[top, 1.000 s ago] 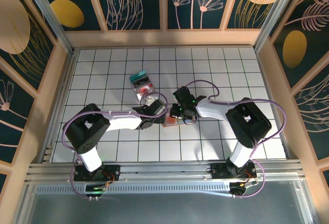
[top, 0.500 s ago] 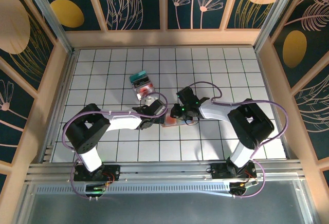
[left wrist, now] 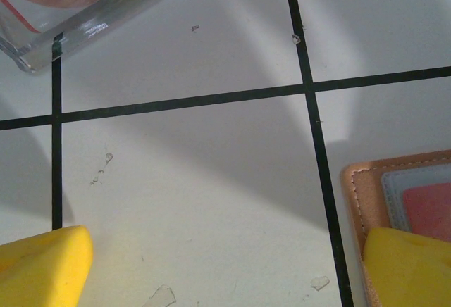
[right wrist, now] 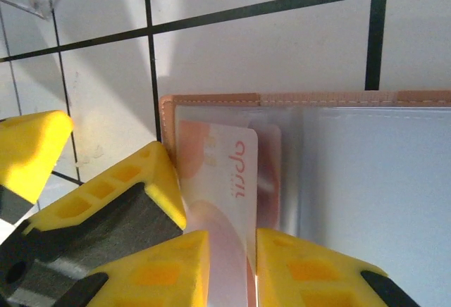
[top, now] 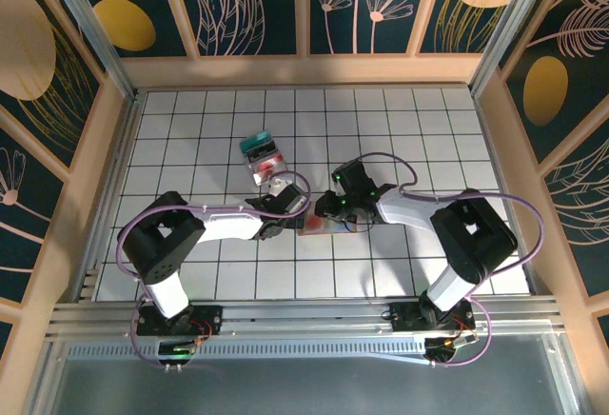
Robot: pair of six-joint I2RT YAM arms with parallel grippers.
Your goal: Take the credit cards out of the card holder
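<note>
Over the edge of a pale pink card (right wrist: 229,173), the right hand (right wrist: 232,265) has its fingers a little apart, the open card holder (right wrist: 366,166) lying flat just ahead on the worktop (left wrist: 197,173); the left hand (left wrist: 225,268) stands spread wide, one finger over the holder's corner

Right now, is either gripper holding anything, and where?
The right gripper holds nothing, part open over the pale pink plastic card in the salmon-tan leather card holder; left gripper open, holding nothing.
</note>
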